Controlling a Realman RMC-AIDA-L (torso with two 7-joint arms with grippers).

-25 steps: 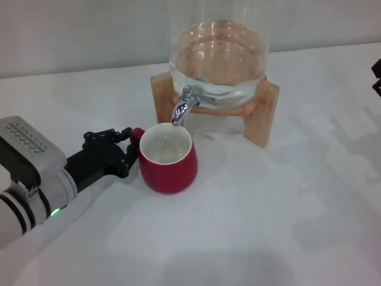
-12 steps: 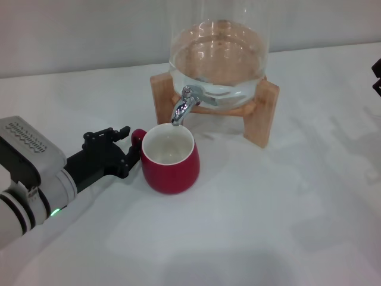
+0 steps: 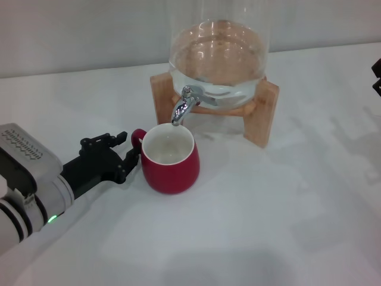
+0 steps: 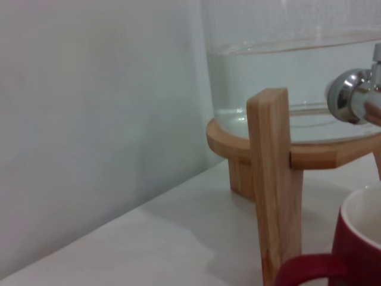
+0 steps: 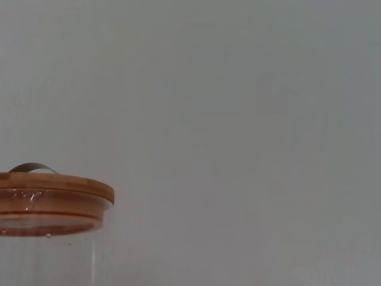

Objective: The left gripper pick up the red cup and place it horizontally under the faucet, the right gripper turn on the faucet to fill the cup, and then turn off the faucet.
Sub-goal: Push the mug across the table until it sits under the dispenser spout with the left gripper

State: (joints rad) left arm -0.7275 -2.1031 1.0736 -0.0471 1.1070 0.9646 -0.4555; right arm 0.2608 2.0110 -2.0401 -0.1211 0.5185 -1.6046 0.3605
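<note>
Black two-fingered left tool (image 3: 127,152) is sitting low over the white tabletop (image 3: 256,226) at the left of the head view, prongs spread apart and holding nothing, tips just beside the small loop handle of the cup. Squat glossy red cup (image 3: 169,158) with cream inside is standing upright on the tabletop right of that tool, mouth up, rim sitting just below and slightly in front of the spout of the shiny chrome faucet (image 3: 183,107). Left wrist view is showing the same red handle (image 4: 309,269) close in, beside a leg of the light wooden stand (image 4: 275,179). Clear glass dispenser (image 3: 217,50), partly filled with water, is resting on that stand behind the cup. Black right tool (image 3: 377,77) is only peeking in at the far right edge, well apart from the faucet lever; cannot tell its finger state.

Judgement: cup is placed, filling is not yet started. Risks: left prongs are so near the handle that a careless pull-away could be nudging the cup off the spout line, so water would be spilling onto the tabletop. Right tool pushing the lever hard could be shifting the stand and dispenser.
</note>
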